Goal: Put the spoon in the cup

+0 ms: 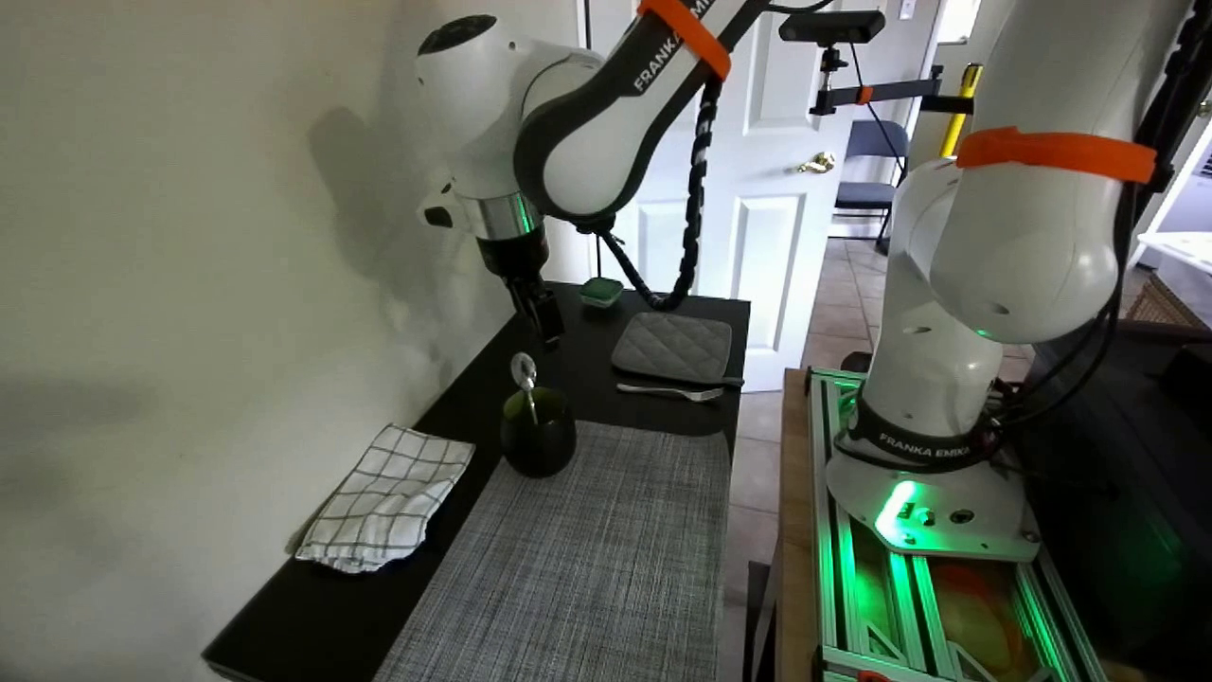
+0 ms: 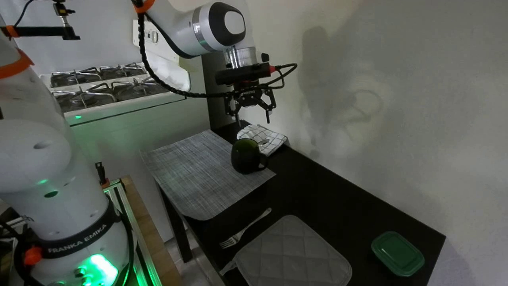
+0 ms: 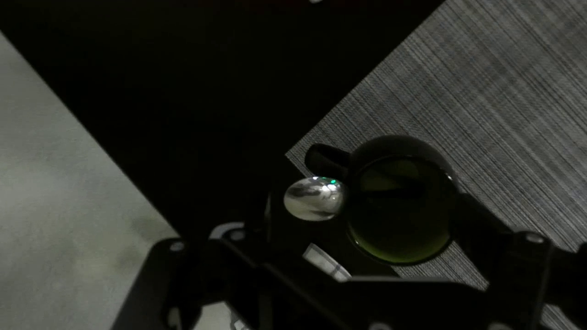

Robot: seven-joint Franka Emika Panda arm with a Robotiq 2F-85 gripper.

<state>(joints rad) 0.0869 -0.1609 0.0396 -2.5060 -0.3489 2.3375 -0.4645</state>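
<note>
"Left of centre in an exterior view, that's the spoon (image 1: 524, 371) sitting in the cup (image 1: 540, 443), yeah? Handle down inside, bowl poking up above the rim?"

"Yep, that's how I read it too. It's tilted, bowl end toward the upper left of the frame. Dark green cup is upright, at the corner of the grey placemat (image 1: 606, 559) that fills the lower middle."

"And where's the gripper (image 2: 253, 121)?"

"Just above the centre of the frame in an exterior view, hanging over the cup and apart from the spoon. Its fingers (image 2: 268, 115) are spread, wide gap between them. In the wrist view the spoon's shiny bowl shows near the middle, just left of the rim."

"What else is on the black table (image 2: 337, 198)?"

"Got a checked cloth (image 1: 388, 502) at lower left in an exterior view, near the cup. Lower middle in an exterior view there's a fork (image 2: 240, 234), next to a grey quilted pad (image 2: 293, 254), plus a green container (image 2: 397, 254) at lower right."
</note>
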